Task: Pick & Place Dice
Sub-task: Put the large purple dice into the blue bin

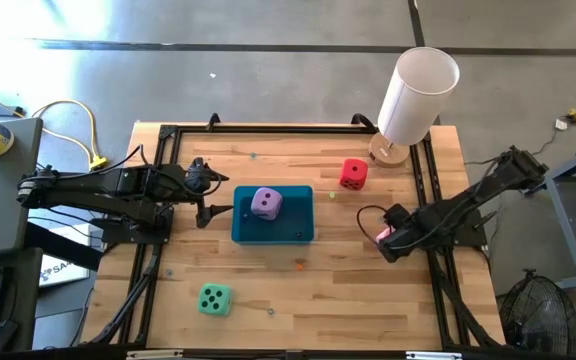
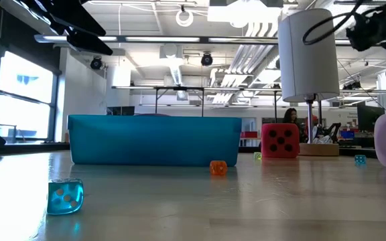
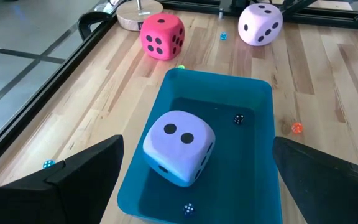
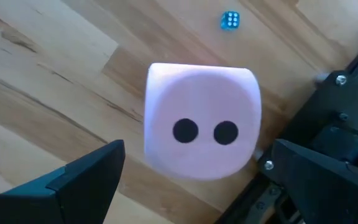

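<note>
The right gripper (image 1: 386, 240) hung low over the table's right side with its fingers (image 4: 73, 183) spread wide, holding nothing; the pink die (image 4: 201, 121) sat on the wood directly under it, two dark pips turned toward the wrist camera, and a tiny blue die (image 4: 230, 20) lay just beyond. The left gripper (image 1: 204, 200) reached in level from the left, jaws likewise released, stopped just beside the teal tray's (image 1: 303, 232) left wall.

Inside the tray the lilac die (image 1: 265, 203) rested toward its upper left, a two-pip face up, slightly tilted as far as the wrist view showed; at least two very small dice lay on the tray floor beside it.

The red die (image 1: 353, 173) stood on the table near the white cylinder's (image 1: 418, 95) base, and the mint green die (image 1: 214, 299) sat well apart near the front left.
</note>
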Motion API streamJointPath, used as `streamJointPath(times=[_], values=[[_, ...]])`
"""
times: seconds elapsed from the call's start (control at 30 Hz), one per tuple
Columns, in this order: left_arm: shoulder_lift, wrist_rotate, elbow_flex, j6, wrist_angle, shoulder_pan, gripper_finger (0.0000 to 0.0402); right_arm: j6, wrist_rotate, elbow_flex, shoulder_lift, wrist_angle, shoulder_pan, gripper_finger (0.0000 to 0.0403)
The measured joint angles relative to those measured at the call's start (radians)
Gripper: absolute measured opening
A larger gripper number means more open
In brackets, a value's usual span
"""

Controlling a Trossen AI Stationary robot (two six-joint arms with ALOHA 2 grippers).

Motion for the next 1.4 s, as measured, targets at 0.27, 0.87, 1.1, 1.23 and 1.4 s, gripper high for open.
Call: streamJointPath(times=[0.27, 0.87, 1.1, 1.23, 1.4], values=[[0.000, 0.000, 0.000, 0.001, 0.000, 0.000, 0.0400, -0.063, -0.047, -0.047, 0.000, 0.035, -0.056, 0.0398], [0.002, 0.000, 0.000, 0.001, 0.000, 0.000, 0.0400, -0.073, -0.040, -0.060, 0.000, 0.043, -0.084, 0.0398], [0.002, 0.000, 0.000, 0.001, -0.001, 0.000, 0.0400, -0.110, -0.028, -0.121, -0.003, 0.135, -0.084, 0.0398], [0.002, 0.000, 0.000, 0.001, 0.000, 0.000, 0.0400, -0.123, -0.039, -0.124, -0.001, 0.171, -0.084, 0.0398], [0.002, 0.000, 0.000, 0.001, 0.000, 0.000, 0.0400, -0.123, -0.047, -0.124, -0.001, 0.170, -0.085, 0.0398]])
